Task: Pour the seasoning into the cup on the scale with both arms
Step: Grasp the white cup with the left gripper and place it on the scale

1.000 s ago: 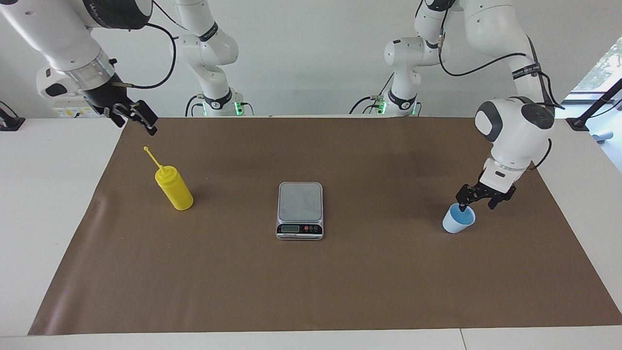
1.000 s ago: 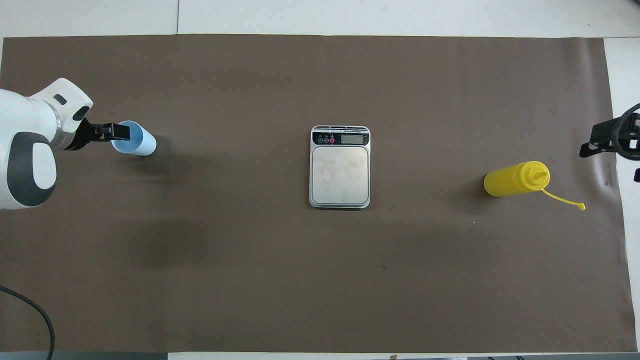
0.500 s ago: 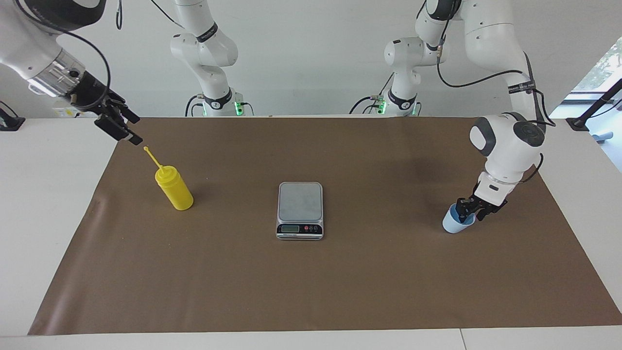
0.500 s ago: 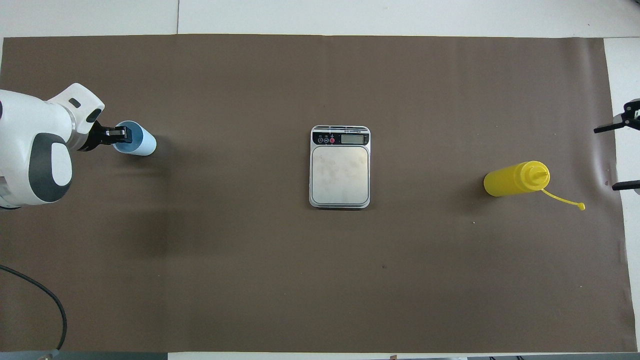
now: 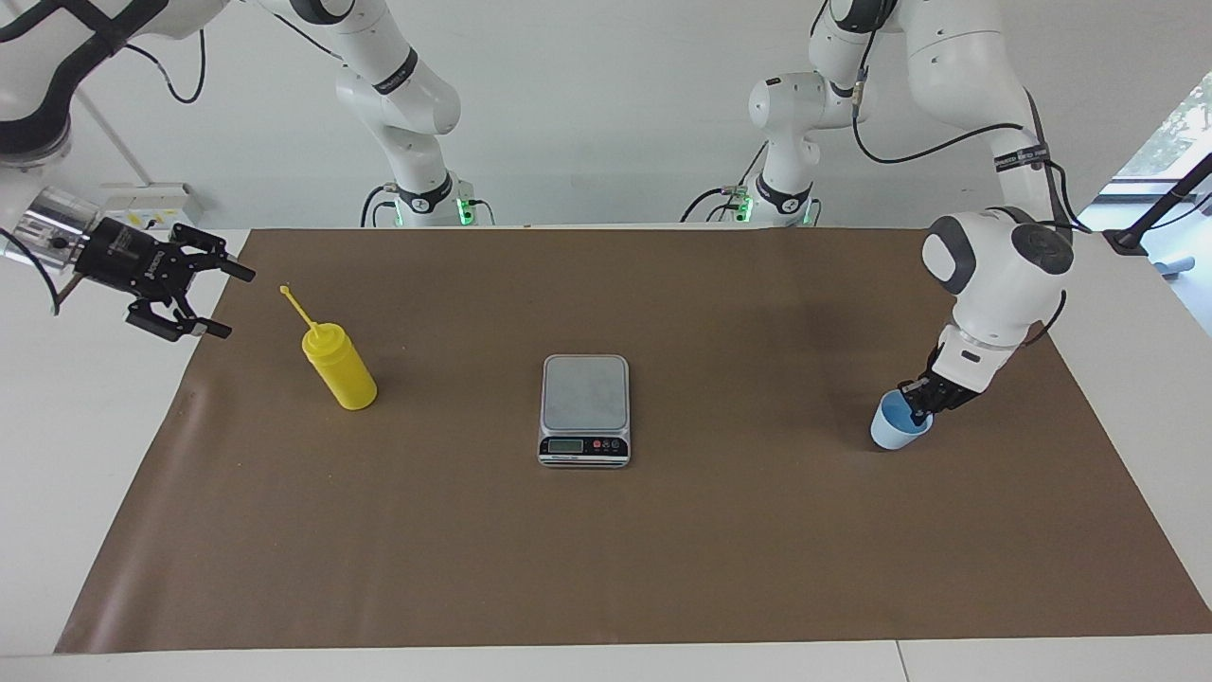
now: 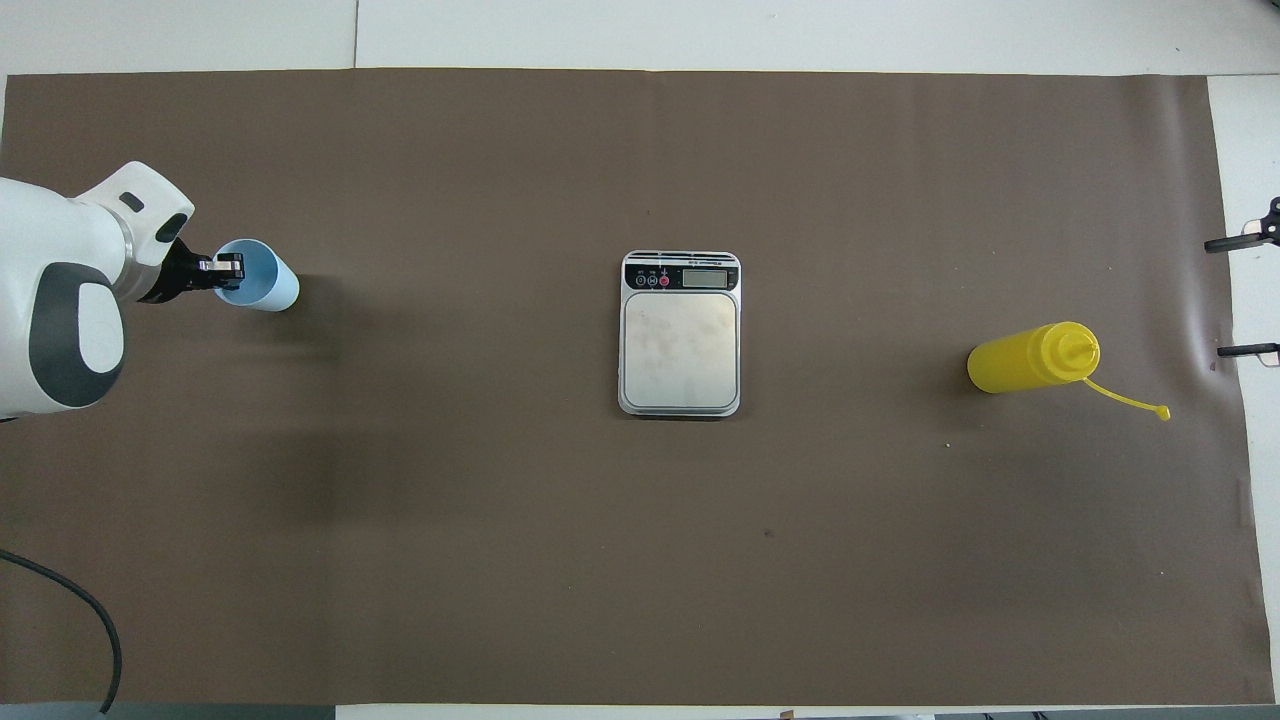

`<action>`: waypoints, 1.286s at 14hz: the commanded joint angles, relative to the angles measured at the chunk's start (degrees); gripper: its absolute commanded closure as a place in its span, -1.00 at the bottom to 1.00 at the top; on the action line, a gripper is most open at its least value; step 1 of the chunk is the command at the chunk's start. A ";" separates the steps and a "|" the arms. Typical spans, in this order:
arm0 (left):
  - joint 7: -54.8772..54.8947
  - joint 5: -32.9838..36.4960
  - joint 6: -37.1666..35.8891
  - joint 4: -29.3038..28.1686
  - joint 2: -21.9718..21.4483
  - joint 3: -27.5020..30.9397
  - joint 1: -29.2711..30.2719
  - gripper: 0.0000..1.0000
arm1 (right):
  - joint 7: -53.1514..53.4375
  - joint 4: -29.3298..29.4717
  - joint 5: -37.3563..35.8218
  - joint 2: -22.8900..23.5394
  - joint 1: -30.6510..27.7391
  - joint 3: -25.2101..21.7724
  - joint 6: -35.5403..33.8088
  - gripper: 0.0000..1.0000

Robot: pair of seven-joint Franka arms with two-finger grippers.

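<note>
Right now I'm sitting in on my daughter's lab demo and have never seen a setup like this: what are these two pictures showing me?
These are two white robot arms, each ending in a black two-finger gripper, working at a table covered by a brown mat. One picture looks at the robots from across the table; the other looks down from above their own end.

On the mat stand a yellow squeeze bottle of seasoning, a small kitchen scale in the middle, and a light blue cup.

The left gripper is shut on the cup's rim, one finger inside. The right gripper hangs open beside the bottle, past the mat's edge, holding nothing. The scale's platform is still bare.
</note>
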 commanded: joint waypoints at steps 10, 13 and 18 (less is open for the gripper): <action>-47.07 4.36 -2.84 1.98 -2.79 0.33 -32.87 1.00 | -16.30 24.17 2.14 33.00 -14.47 7.61 -13.78 -1.00; -56.40 5.41 -4.07 8.83 2.74 0.33 -38.59 1.00 | -20.08 13.12 2.40 28.97 -15.69 7.61 -10.27 -1.00; -62.84 7.34 -5.65 16.23 10.05 0.33 -43.87 1.00 | -26.17 -2.46 3.81 22.99 -15.18 7.79 -2.17 -1.00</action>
